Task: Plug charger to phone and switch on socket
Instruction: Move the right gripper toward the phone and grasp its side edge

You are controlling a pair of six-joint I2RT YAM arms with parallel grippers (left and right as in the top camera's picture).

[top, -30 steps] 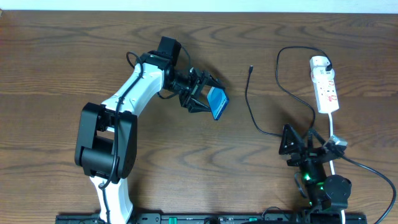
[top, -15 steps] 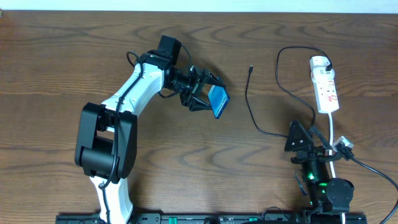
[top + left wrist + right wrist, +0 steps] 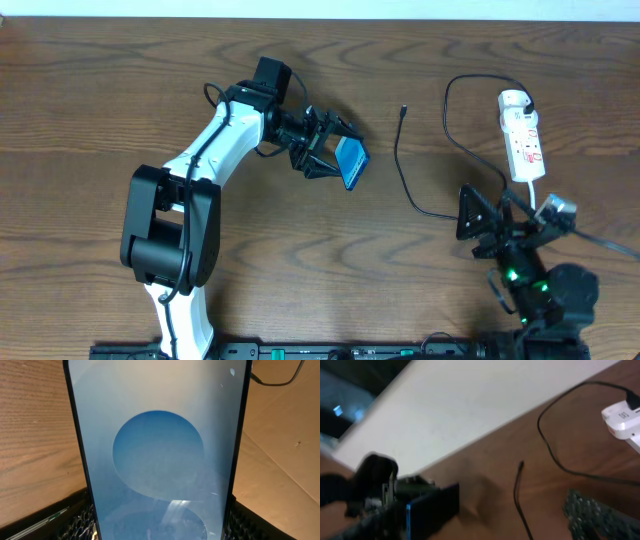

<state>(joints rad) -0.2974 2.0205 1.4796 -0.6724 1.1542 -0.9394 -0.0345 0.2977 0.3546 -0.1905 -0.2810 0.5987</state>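
Left gripper (image 3: 333,152): I see it pinching the phone (image 3: 352,165)
Right gripper (image 3: 492,222): spread wide — empty
Socket (image 3: 524,140) writing: too small to read

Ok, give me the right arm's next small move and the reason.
Probably reach the right gripper, jaws open and empty, forward to the charger plug tip, which lies loose on the table; the left gripper holds the phone up, ready.

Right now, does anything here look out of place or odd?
Only the phone: the left fingers hold it tilted, not lying flat on the table. The charger plug lies loose, apart from it.
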